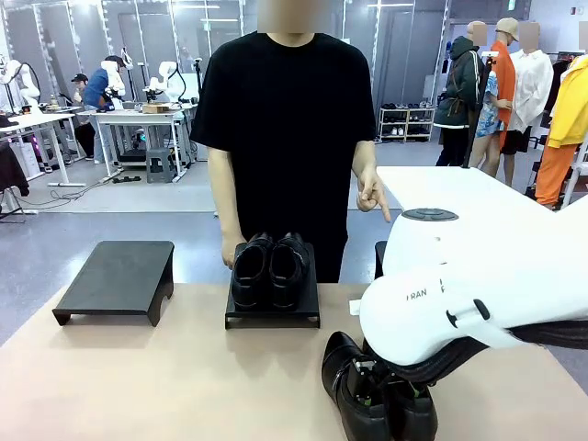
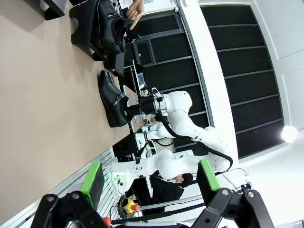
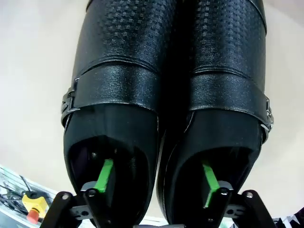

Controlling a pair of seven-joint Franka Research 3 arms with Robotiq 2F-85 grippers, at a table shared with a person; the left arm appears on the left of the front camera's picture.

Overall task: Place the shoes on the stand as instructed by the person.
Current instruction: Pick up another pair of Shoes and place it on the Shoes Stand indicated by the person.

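Thing to be held: the pair of shoes on the desk point(image 1: 347, 393) lies on the robot's side of the middle stand point(image 1: 273, 318), slightly to its right and well apart from it.
Right gripper point(image 3: 156, 166): one finger is sunk into each shoe's opening, and the two inner walls are about to be pinched together between them.
Long axis: the toes are pointed away from the right gripper towards the person's side of the desk point(image 1: 138, 386), slanted a little towards the middle stand.
Middle stand: it is taken up by the other pair of shoes point(image 1: 269, 266), set side by side with toes towards the person.
Empty stand point(image 1: 115, 276): it is placed to the left of the middle stand, with a gap between them.
Person's hand point(image 1: 370, 191): it is held above and to the right of the middle stand, with the forefinger aimed downward.
Third stand point(image 1: 379, 259): a dark edge is seen just right of the middle stand, mostly hidden by the right arm. It is judged to be the stand pointed at.
Left gripper point(image 2: 150, 178): the fingers are spread with nothing between them, well apart from the middle stand.
Nearer arm: the right one, since the pair is about to be gripped by it.
Coming move: a lift and a carry forward and to the right of the middle stand is judged to be needed, toes leading.
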